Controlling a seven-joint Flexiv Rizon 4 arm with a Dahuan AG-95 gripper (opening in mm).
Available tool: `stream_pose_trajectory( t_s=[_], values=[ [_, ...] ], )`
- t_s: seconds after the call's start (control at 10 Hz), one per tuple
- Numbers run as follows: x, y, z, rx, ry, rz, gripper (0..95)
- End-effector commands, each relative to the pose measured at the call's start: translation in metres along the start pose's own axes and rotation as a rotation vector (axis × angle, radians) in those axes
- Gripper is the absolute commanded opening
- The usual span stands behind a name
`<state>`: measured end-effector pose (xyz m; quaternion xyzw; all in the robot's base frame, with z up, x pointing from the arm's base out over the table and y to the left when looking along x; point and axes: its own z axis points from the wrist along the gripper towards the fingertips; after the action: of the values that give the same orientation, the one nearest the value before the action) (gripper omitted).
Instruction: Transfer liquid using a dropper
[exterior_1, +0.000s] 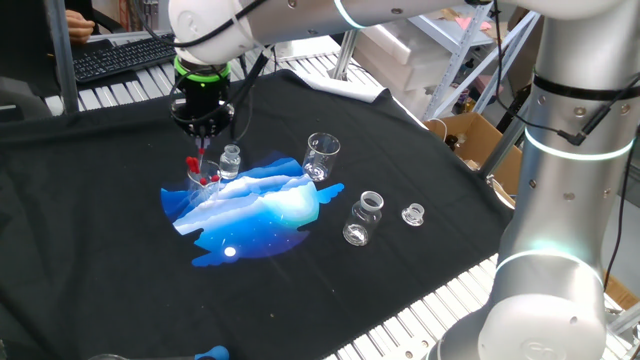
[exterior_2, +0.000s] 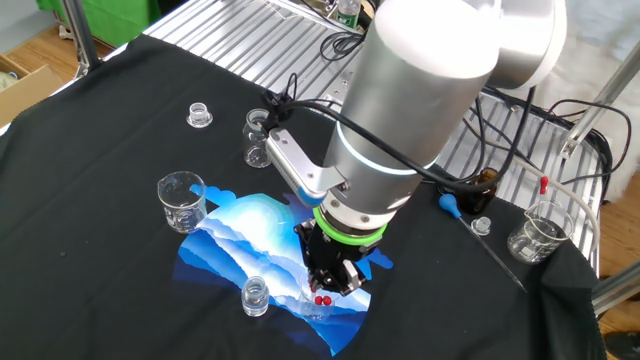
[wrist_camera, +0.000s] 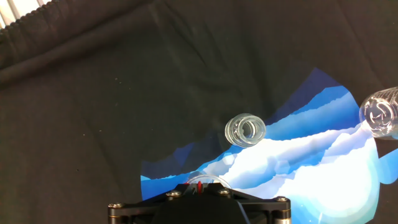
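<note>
1. While the arm reaches down over the bench (exterior_1: 60, 250), you see the pincer (exterior_1: 203, 148) pointing straight down above the left part of the blue-and-white print (exterior_1: 262, 215) on the black cloth (exterior_1: 400, 150).
2. You can read the pincer as closed on the dropper (exterior_1: 201, 168): its red bulb shows between the fingertips in one fixed view, and red also shows just under the fingers in the other fixed view (exterior_2: 322, 299).
3. You find the dropper hanging upright, its lower end at a small glass vessel (exterior_1: 200, 185) that stands on the print's left edge; whether the tip is inside the vessel or only over it, you cannot tell.
4. You see a small vial (exterior_1: 231, 161) standing upright just beside that vessel, also at the print's edge. In the hand view the vial (wrist_camera: 245, 130) shows from above as a clear ring at the border of print and cloth.
5. You see a beaker (exterior_1: 321, 156) standing at the print's far right edge, apart from the pincer.
6. Off the print, on the bare cloth, you have a wide-necked jar (exterior_1: 364, 216) and, near it, a small clear cap (exterior_1: 413, 214).
7. In the hand view only a thin red sliver of the dropper (wrist_camera: 199, 186) shows at the pincer's edge at the bottom of the frame.
8. In the other fixed view a second beaker (exterior_2: 536, 236) stands at the cloth's right edge, with a blue bulb (exterior_2: 452, 206) lying near it, well apart from the pincer.
</note>
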<state>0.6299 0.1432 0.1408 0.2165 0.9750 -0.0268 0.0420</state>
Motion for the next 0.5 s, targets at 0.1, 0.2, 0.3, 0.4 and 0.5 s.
stream_pose_trajectory(
  t_s=[0.1, 0.2, 0.3, 0.4, 0.5],
  values=[
    [-0.0001, 0.0002, -0.0003, -0.002, 0.004, 0.009, 19.0],
    [0.0, 0.0003, -0.0003, -0.004, 0.006, 0.015, 19.0],
    [0.0, 0.0004, -0.0004, -0.004, 0.006, 0.018, 19.0],
    [0.0, 0.0006, -0.0005, -0.01, 0.012, 0.021, 19.0],
    [0.0, 0.0006, -0.0006, -0.032, 0.036, 0.016, 19.0]
  ],
)
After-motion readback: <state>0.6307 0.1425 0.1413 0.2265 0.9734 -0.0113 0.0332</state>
